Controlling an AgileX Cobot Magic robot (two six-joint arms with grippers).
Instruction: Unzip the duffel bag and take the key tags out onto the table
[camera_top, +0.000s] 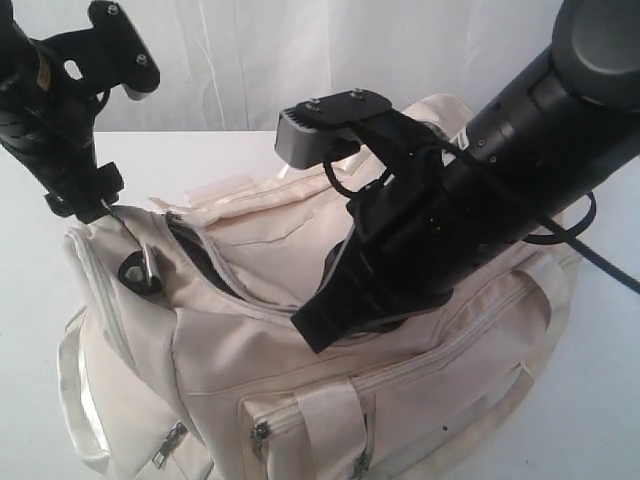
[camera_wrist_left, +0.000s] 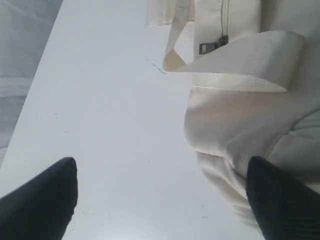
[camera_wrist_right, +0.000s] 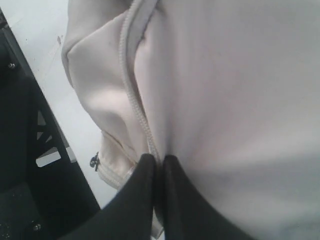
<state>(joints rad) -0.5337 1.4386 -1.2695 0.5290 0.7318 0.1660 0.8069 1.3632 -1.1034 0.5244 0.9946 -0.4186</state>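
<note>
1. The left gripper (camera_wrist_left: 160, 200) stands wide open and holds nothing. Its two black fingertips (camera_wrist_left: 45, 200) are well apart, one over the bare table (camera_wrist_left: 110, 125) and the other over the end of the duffel bag (camera_wrist_left: 240, 130).
2. Ahead of that gripper, a cream strap handle (camera_wrist_left: 240, 55) loops off the bag and hangs towards the tabletop.
3. In the exterior view the left arm hangs just above the bag's end, close to a black D-ring (camera_top: 140, 272) fixed there.
4. The right gripper (camera_wrist_right: 156, 167) is closed, its fingers pressed together. The tips rest against the bag's top fabric exactly where a zipper track (camera_wrist_right: 132, 90) runs in between them. I cannot tell whether they nip a pull, a fold of cloth or nothing at all.
5. Between the two grippers the top zipper gapes part of the way, showing a strip of dark lining (camera_top: 195, 250) towards the bag's left end.
6. The bag lies on the table beneath both hands, directly under the right one and touching it. Only the bag's end sits below the left hand.
</note>
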